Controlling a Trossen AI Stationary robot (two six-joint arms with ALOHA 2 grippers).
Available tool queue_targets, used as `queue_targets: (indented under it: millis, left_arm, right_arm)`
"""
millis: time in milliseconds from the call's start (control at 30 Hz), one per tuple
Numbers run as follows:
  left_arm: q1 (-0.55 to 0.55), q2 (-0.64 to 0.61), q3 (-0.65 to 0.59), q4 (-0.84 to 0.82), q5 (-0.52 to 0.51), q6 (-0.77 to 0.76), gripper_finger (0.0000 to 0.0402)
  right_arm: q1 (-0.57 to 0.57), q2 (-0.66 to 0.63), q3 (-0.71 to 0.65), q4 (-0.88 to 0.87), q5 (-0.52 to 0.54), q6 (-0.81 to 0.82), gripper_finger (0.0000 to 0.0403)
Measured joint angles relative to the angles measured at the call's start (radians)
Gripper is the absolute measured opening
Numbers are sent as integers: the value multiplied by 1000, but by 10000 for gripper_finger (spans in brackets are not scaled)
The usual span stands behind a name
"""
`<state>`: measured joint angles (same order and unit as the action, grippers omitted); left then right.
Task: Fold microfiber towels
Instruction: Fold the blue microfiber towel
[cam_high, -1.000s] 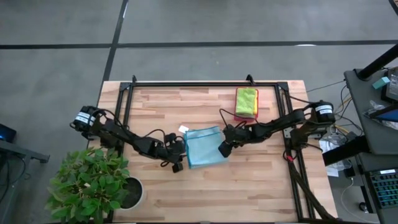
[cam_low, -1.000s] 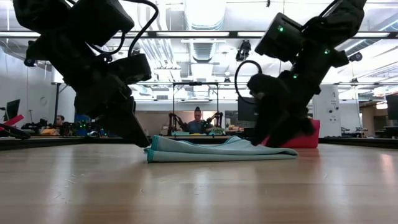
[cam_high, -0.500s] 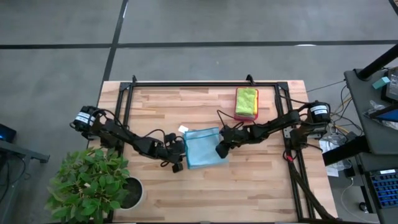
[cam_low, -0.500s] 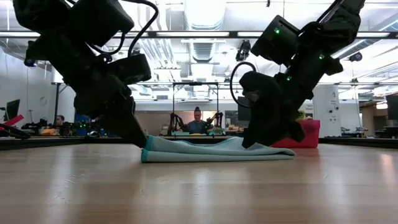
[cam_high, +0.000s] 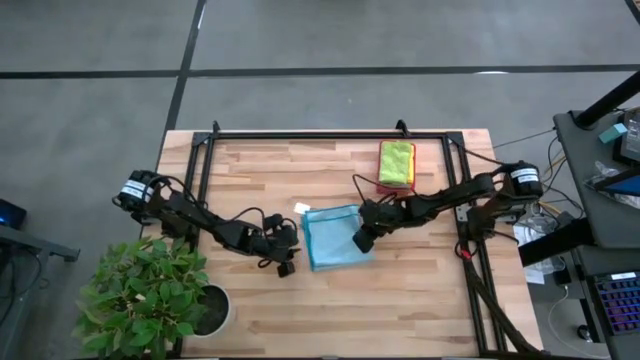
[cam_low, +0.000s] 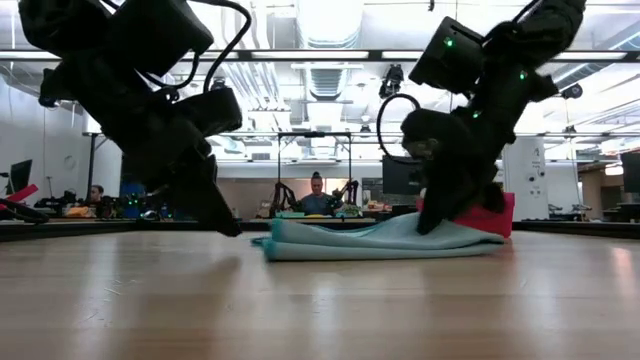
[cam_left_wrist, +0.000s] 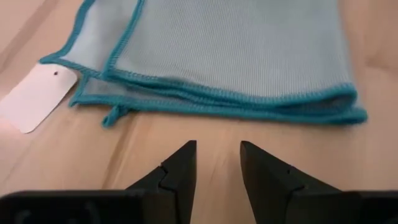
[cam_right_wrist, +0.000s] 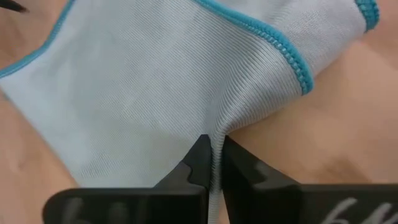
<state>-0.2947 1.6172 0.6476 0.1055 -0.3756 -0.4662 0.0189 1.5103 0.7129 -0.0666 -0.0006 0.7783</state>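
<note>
Your right gripper (cam_right_wrist: 214, 163) is clenched on a pinch of the light blue towel (cam_high: 333, 238) at its right edge, lifting that edge a little off the table (cam_high: 400, 310), as the low view shows. The towel lies folded near the table's middle, with a white tag (cam_left_wrist: 37, 96) at one corner. Your left gripper (cam_left_wrist: 216, 167) sits low just beside the towel's left edge, its fingers parted and holding nothing, while behind the right arm a lime green towel (cam_high: 396, 160) rests on the pink-red tray (cam_high: 383, 185).

A wooden table (cam_high: 400, 310) carried a folded light blue towel (cam_high: 333, 238) near its middle and a pink-red tray (cam_high: 382, 185), apparently holding green-yellow towels (cam_high: 396, 162), near the far edge.
</note>
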Motion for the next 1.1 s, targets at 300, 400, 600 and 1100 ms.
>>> queue_targets:
  millis: [300, 400, 600, 1100]
  left_arm:
    - [0, 139, 22, 236, -19, 24, 109]
    - [7, 200, 48, 290, -35, 45, 109]
    - [32, 275, 121, 320, -56, 99, 109]
    - [61, 284, 137, 314, -44, 138, 109]
  right_arm:
    - [-6, -80, 136, -458, 26, -24, 13]
    - [-6, -73, 195, -560, 28, -31, 13]
    - [-6, -69, 284, -584, 28, -30, 13]
    - [16, 159, 485, -526, 28, -82, 13]
